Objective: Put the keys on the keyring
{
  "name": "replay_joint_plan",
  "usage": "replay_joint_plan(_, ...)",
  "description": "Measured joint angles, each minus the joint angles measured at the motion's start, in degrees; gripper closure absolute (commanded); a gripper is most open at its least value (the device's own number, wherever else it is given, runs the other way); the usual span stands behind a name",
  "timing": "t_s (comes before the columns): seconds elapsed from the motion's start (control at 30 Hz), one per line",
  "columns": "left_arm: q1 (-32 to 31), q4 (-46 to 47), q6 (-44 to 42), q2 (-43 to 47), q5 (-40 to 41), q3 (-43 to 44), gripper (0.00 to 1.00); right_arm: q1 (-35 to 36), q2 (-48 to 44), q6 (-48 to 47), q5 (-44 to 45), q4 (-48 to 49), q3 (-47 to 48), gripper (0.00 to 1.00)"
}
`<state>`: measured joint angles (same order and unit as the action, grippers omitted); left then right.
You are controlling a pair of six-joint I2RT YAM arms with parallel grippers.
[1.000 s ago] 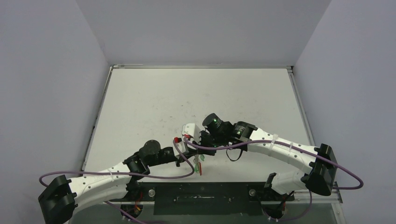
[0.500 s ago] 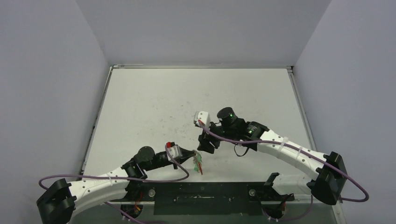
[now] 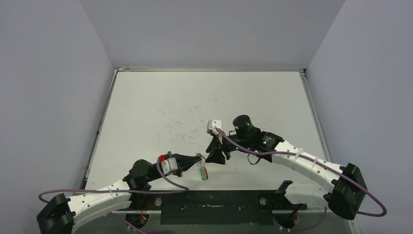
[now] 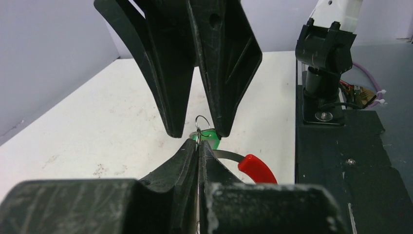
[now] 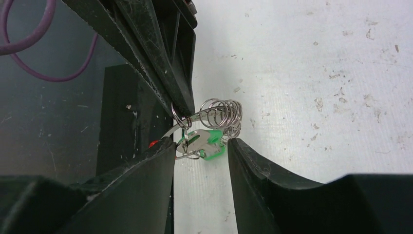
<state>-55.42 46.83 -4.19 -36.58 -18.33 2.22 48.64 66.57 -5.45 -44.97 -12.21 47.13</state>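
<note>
Left end effector (image 4: 198, 145) is pinched closed on the keyring (image 5: 221, 114), whose red segment lies at 4 o'clock in the left wrist view. Right end effector (image 5: 200, 142), narrowly parted, straddles the keys (image 5: 210, 144) near the counter's (image 3: 195, 97) 6 o'clock edge.

Keys (image 5: 194, 138) were bright silver metal; tag (image 5: 213, 141) green plastic. Keyring (image 5: 221, 113) was shiny wire coil, red segment (image 4: 256, 168) glossy. Right gripper (image 5: 200, 146) fingers (image 5: 253, 168) looked matt black, scuffed. Table (image 5: 316, 73) was matt white, speckled.

A robotics lab cell: scuffed white table (image 3: 160, 107) boxed in by plain grey walls (image 3: 48, 87).
</note>
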Motion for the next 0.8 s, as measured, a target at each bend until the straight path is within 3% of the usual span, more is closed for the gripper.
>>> replay_joint_plan(0.17, 0.0, -0.02, -0.13, 2.16, -0.37, 0.0, 1.0, -0.68, 0.09, 0.28, -2.58, 1.73, -0.07, 0.59)
replay_joint_plan(0.43, 0.0, -0.04, -0.11, 2.43, -1.05, 0.0, 1.0, -0.68, 0.83, 1.62, -5.95, 4.9, -0.07, 0.77)
replay_joint_plan(0.8, 0.02, -0.37, -0.11, 2.6, -1.25, 0.0, 1.0, -2.23, 0.81, 1.88, -7.3, 5.09, -0.35, 0.75)
